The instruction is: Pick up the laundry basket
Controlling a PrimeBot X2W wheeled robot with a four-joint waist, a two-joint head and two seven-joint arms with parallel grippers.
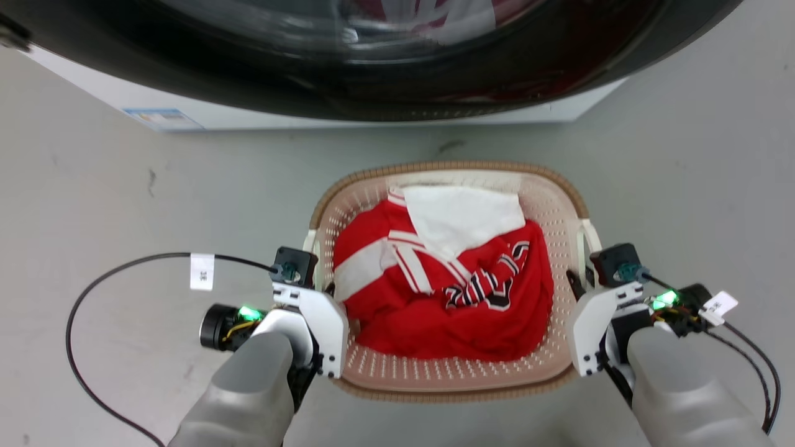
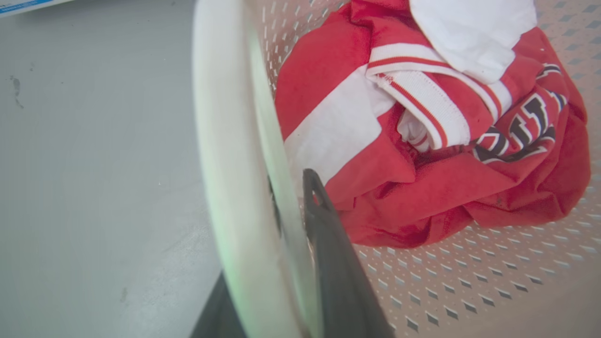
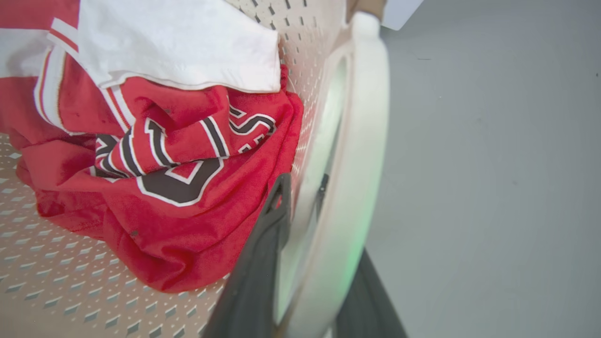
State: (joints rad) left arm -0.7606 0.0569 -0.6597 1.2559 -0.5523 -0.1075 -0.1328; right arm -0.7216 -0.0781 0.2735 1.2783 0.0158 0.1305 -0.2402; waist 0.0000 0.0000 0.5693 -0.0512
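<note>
The laundry basket, holding a red jersey, sat between both arms. The left end effector straddled the left handle and the right end effector the right handle — one finger inside the wall, one outside; whether either was clamped tight could not be told. A loose or uneven grip would likely tip the load on lifting. Beneath lay a bare grey floor, a washer just beyond.
</note>
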